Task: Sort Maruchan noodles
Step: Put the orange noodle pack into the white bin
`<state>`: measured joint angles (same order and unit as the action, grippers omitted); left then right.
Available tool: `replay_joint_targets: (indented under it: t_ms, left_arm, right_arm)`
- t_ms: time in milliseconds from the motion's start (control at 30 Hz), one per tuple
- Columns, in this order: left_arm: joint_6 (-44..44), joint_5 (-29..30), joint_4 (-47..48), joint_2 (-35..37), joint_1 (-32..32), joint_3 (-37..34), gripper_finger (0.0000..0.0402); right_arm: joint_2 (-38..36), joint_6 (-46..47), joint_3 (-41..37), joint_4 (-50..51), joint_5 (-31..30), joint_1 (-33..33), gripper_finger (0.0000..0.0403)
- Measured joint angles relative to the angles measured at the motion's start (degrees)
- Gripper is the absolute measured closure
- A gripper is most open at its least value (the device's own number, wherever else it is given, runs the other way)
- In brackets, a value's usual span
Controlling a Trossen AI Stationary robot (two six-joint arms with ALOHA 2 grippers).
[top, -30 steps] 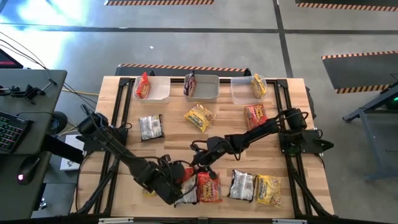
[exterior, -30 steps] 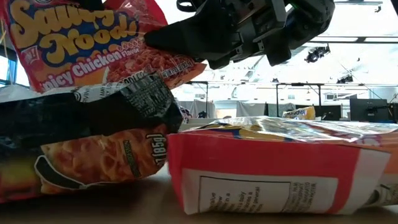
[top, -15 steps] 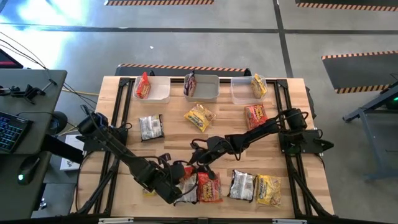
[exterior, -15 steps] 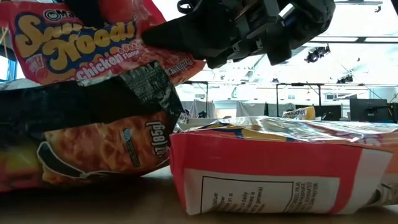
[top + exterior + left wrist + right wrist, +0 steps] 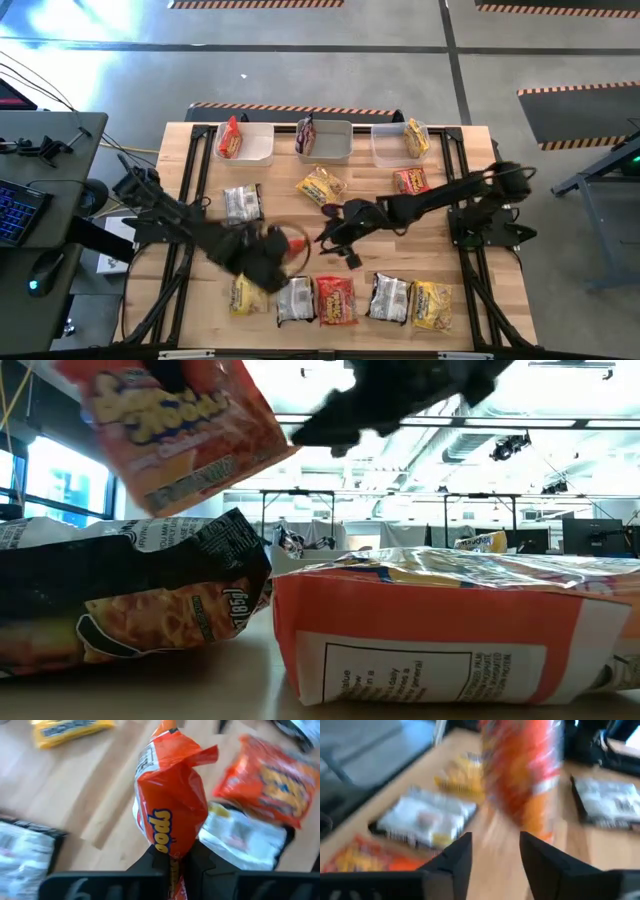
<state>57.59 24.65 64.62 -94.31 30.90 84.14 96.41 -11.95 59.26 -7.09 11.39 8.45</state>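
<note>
My left gripper (image 5: 172, 862) is clamped on one end of a red-orange noodle packet (image 5: 172, 815), held clear of the table (image 5: 200, 215); its long axis runs straight out from my fingers. In the high view it hangs mid-table, just left of centre. My right gripper (image 5: 495, 852) hovers close beside it with its fingers parted and nothing between them. Below lie a yellow packet (image 5: 241, 295), a silver packet (image 5: 295, 300) and a red packet (image 5: 335, 299) in the near row. Three bins (image 5: 330, 150) stand along the far edge, each with a packet.
</note>
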Motion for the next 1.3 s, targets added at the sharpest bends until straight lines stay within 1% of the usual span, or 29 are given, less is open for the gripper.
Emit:
replay_joint_targets:
  t_ms: [67, 133, 233, 267, 300, 367, 467, 567, 700, 767, 867, 1067, 1200, 1300]
  left_arm:
    - [0.1, -0.9, 1.4, 1.7, -3.5, 0.0, 0.0392]
    - [-0.6, -2.2, 3.8, 3.4, -7.9, 0.0, 0.0392]
    - [-3.4, -5.1, 6.3, 5.9, -15.2, 0.0, 0.0392]
    - [-5.1, -6.2, 7.1, 6.6, -18.0, 0.0, 0.0392]
    - [-6.9, -7.1, 7.7, 7.5, -20.9, 0.0, 0.0392]
    - [-10.0, -9.2, 8.9, 8.8, -27.2, 0.0, 0.0392]
    - [-14.8, -12.5, 11.2, 10.3, -37.7, 0.0, 0.0392]
    - [-20.1, -15.0, 13.1, 10.8, -48.7, 0.0, 0.0392]
    - [-27.5, -16.7, 13.6, 10.1, -62.4, 0.0, 0.0392]
    - [-31.3, -17.1, 13.4, 9.2, -68.5, 0.0, 0.0392]
    - [-36.6, -17.2, 13.2, 7.2, -75.9, 0.0, 0.0392]
    - [-45.3, -18.1, 11.6, 1.9, -85.7, 0.1, 0.0392]
    - [-48.5, -18.4, 9.0, -1.8, -89.3, 0.1, 0.0392]
    - [-50.7, -18.3, 8.1, -4.2, -90.4, 0.1, 0.0392]
  right_arm:
    - [-3.3, -1.5, -2.7, 2.6, -2.9, -0.6, 0.0290]
    - [-6.8, -2.3, -6.8, 2.4, -5.5, -1.5, 0.0327]
    - [-12.0, -2.5, -13.9, -1.2, -7.9, -4.0, 0.0385]
    - [-13.6, -2.6, -16.4, -3.2, -7.9, -4.9, 0.0393]
    - [-15.2, -2.7, -18.7, -5.1, -7.9, -5.9, 0.0395]
    - [-18.2, -2.7, -22.3, -8.7, -7.8, -8.3, 0.0384]
    - [-21.5, -2.7, -25.6, -11.0, -7.9, -12.2, 0.0377]
    - [-23.3, -3.0, -26.0, -11.2, -7.7, -15.9, 0.0381]
    - [-23.9, -4.7, -25.8, -11.2, -4.7, -20.4, 0.0398]
    - [-23.9, -4.9, -25.4, -10.9, -3.4, -22.2, 0.0400]
    - [-23.9, -4.6, -25.3, -10.5, -1.9, -24.3, 0.0399]
    - [-23.9, -4.6, -25.3, -10.4, -1.3, -25.8, 0.0402]
    - [-23.9, -4.6, -25.3, -10.9, -1.3, -25.7, 0.0402]
    - [-23.9, -3.6, -25.3, -10.9, -1.3, -25.7, 0.0402]
